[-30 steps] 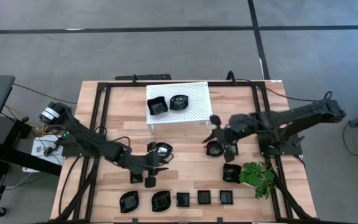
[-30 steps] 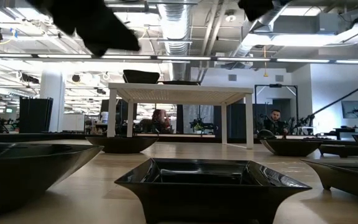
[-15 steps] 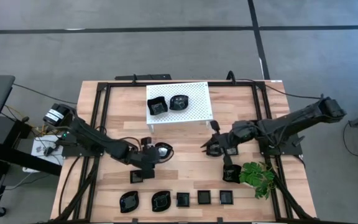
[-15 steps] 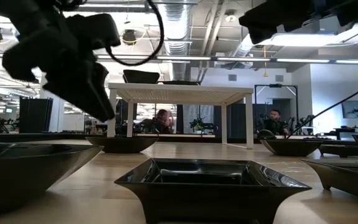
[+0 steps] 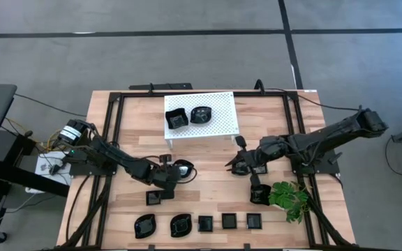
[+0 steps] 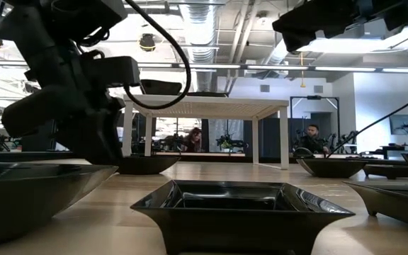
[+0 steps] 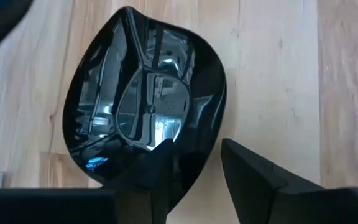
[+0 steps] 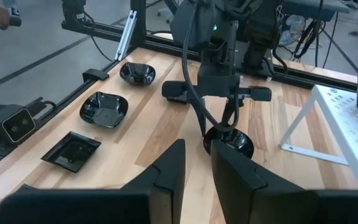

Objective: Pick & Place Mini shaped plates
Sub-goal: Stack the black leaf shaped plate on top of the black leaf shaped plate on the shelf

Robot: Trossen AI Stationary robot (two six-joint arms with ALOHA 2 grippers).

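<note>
Small glossy black plates lie about the wooden table. A rounded plate (image 7: 142,99) (image 5: 184,168) lies left of the middle. My left gripper (image 7: 196,148) (image 5: 170,173) points steeply down at it, open, with one finger over the plate's hollow and the other outside its rim. My right gripper (image 8: 196,149) (image 5: 237,164) hangs above the table's right middle. Its fingers stand a narrow gap apart with nothing between them. Two plates (image 5: 177,119) (image 5: 201,113) rest on the white perforated rack (image 5: 222,118). My left gripper straddles the rounded plate's rim (image 7: 194,165) on the side toward the arm, slanting down from the table's left. One finger (image 7: 151,171) is over the hollow and one (image 7: 247,174) is outside. The plate lies flat on the table. Whether a finger touches it, I cannot tell.
Several plates form a row at the near edge (image 5: 205,224). A square plate (image 5: 154,198) lies just in front of my left gripper, another plate (image 5: 259,194) beside the green plant (image 5: 289,197). A black frame (image 5: 110,139) borders the table. People sit in the room beyond.
My left gripper has gone from over the square plate toward the far edge, tipped downward and sunk to the rounded plate. My right gripper has come down a little over the table's right middle. No plate has moved.
</note>
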